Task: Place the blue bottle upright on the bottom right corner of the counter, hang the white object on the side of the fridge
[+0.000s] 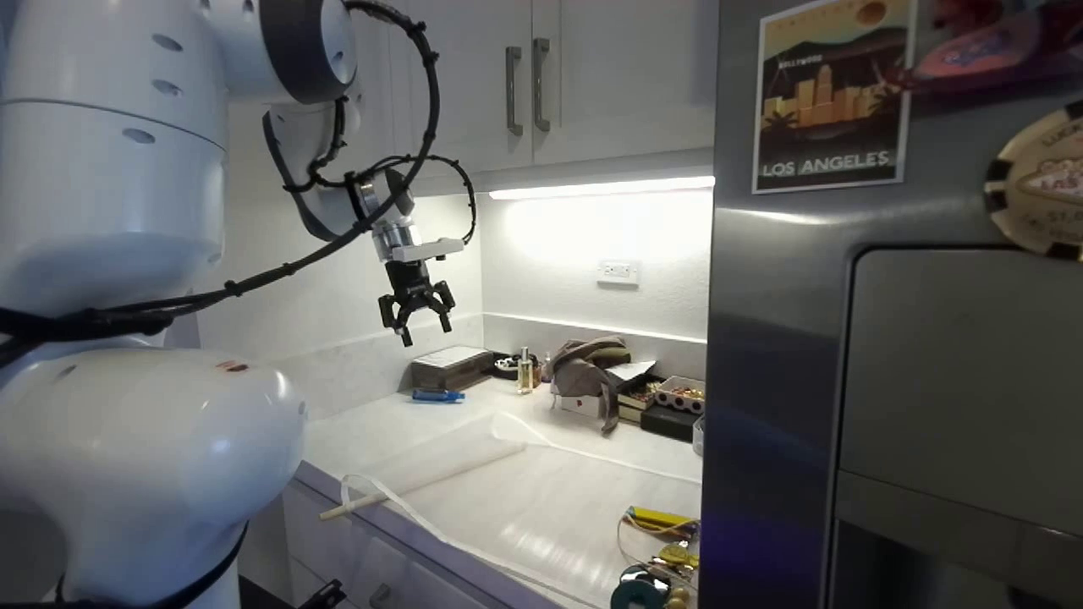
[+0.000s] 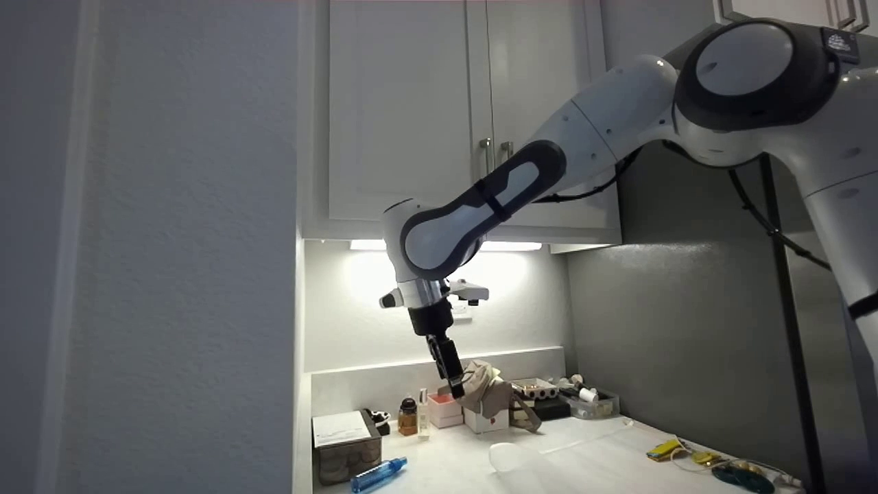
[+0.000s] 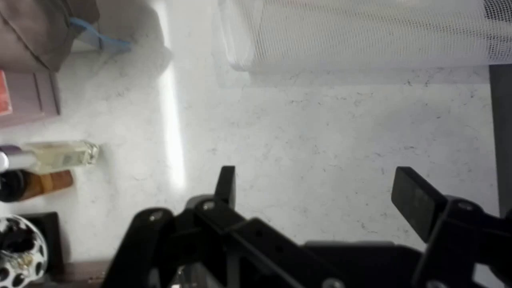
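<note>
The blue bottle (image 1: pixel 437 395) (image 2: pixel 378 475) lies on its side near the left end of the white counter (image 1: pixel 364 431). It does not show in the wrist view. A whitish see-through mesh, the white object (image 1: pixel 457 457) (image 3: pixel 360 44), is spread across the counter with one side partly rolled; a pale rod (image 1: pixel 338 511) pokes past the front edge. High over the counter, my gripper (image 1: pixel 427 331) (image 3: pixel 316 188) hangs pointing down, open, with bare counter visible between its fingers. At the right stands the grey steel fridge (image 1: pixel 778 381) (image 2: pixel 651 329).
Along the back are a patterned box (image 1: pixel 453 366), a clear perfume bottle (image 1: pixel 525 372), a brown cloth bag (image 1: pixel 584 368) and a black box (image 1: pixel 668 423). Yellow items (image 1: pixel 660 518) and a cord lie by the fridge. Cabinets (image 1: pixel 626 85) hang above. A wall (image 2: pixel 185 240) bounds the left.
</note>
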### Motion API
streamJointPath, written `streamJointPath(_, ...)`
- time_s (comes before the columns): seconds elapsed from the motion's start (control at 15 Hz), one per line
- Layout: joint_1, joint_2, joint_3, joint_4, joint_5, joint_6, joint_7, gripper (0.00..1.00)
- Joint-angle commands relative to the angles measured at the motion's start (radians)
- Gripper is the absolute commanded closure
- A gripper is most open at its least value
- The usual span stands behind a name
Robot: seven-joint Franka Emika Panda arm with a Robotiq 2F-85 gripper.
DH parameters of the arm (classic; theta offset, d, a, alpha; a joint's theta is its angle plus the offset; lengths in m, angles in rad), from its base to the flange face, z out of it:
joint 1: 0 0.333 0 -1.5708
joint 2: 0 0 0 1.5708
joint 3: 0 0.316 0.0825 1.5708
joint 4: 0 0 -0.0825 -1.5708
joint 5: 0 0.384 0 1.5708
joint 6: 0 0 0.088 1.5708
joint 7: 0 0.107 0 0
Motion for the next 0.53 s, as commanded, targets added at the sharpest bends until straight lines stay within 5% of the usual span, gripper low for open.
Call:
streamJointPath(0.0,-0.001,0.104,0.038,0.081,-0.034,0.026,-0.119,0.00)
streamJointPath(0.27,0.014,0.218,0.039,0.160,-0.130,0.092,-0.141,0.00)
streamJointPath(0.47,-0.003,0.309,0.044,0.253,-0.092,0.114,-0.232,0.00)
